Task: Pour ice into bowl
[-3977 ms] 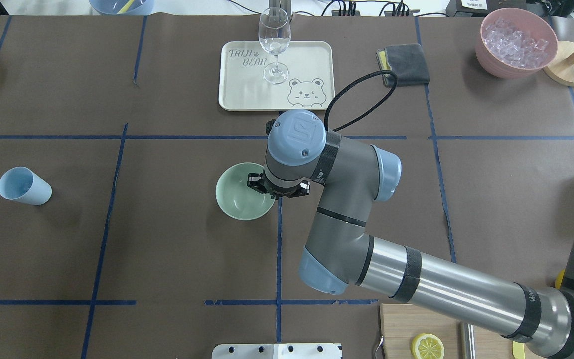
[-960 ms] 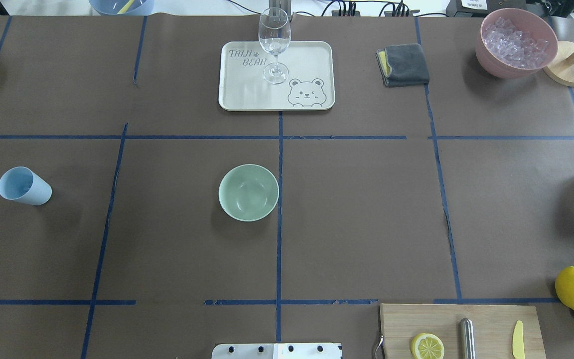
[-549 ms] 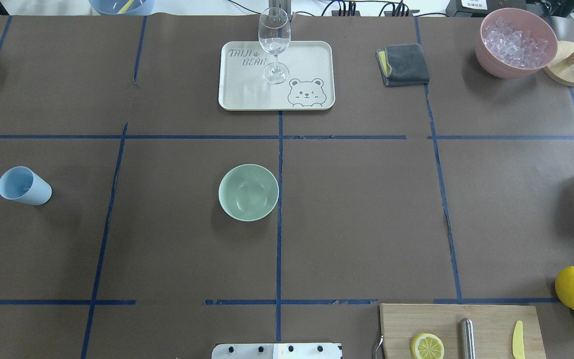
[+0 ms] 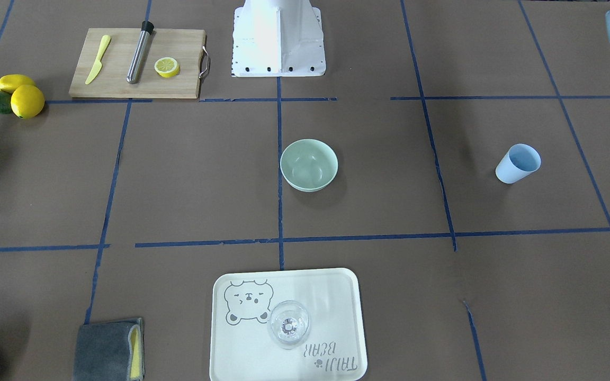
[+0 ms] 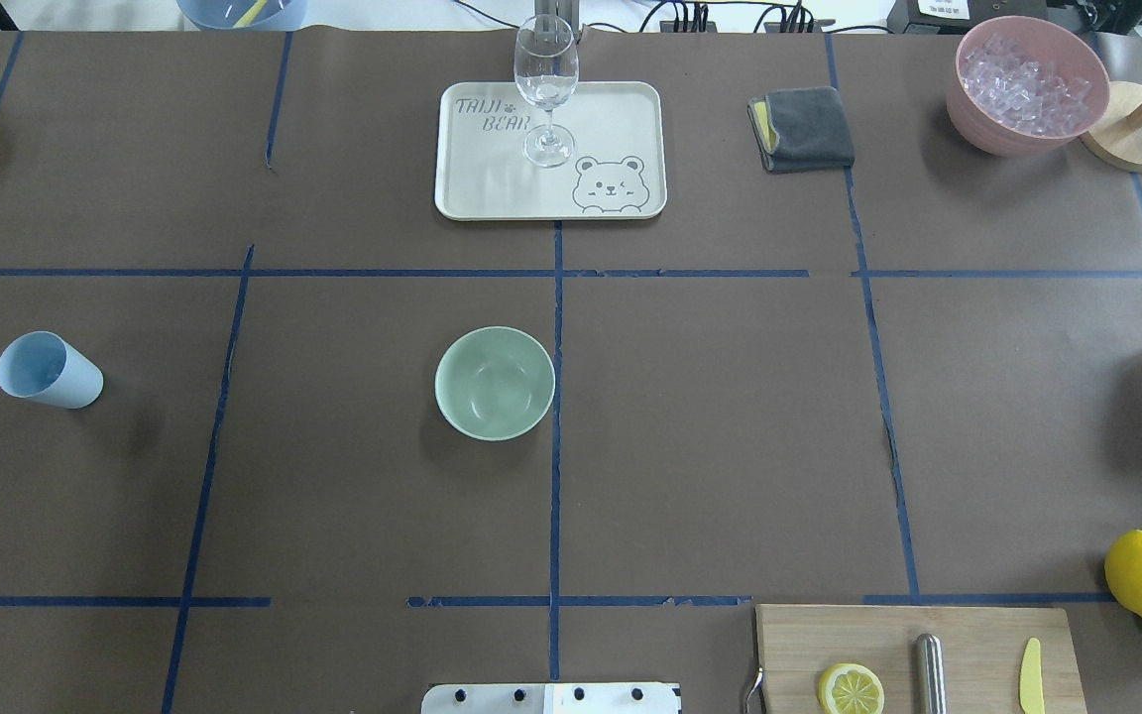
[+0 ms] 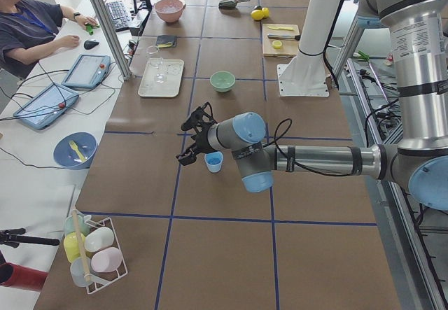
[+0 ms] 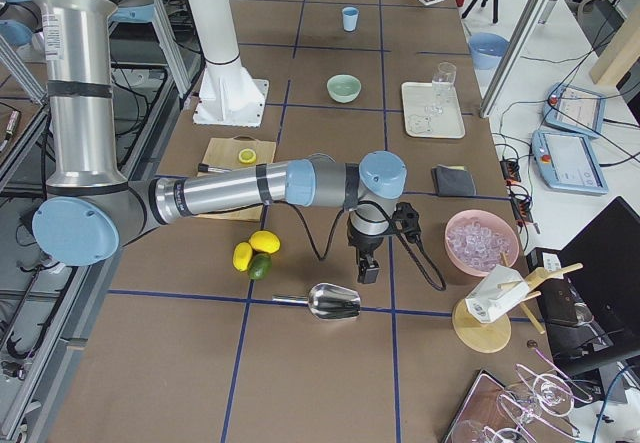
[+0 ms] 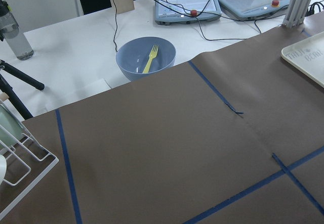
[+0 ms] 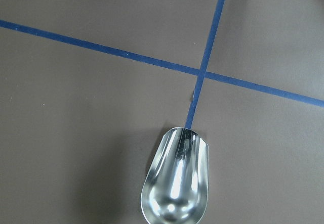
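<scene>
Fingers on my left gripper [image 6: 187,152] and right gripper [image 7: 368,268] are spread wide open; the right hangs above the scoop [image 9: 175,183], presumably to carry ice [image 5: 1025,79] from the pink bowl [image 5: 987,134] to the empty bowl [image 5: 495,383] mid-table.

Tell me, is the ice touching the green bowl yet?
Apart. The overhead view shows the ice piled in the pink bowl at the far corner, while the green bowl sits empty mid-table.

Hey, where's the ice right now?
In the overhead view the ice sits in the pink bowl at the table's far right corner, beside the round wooden stand, right of the grey cloth.
</scene>
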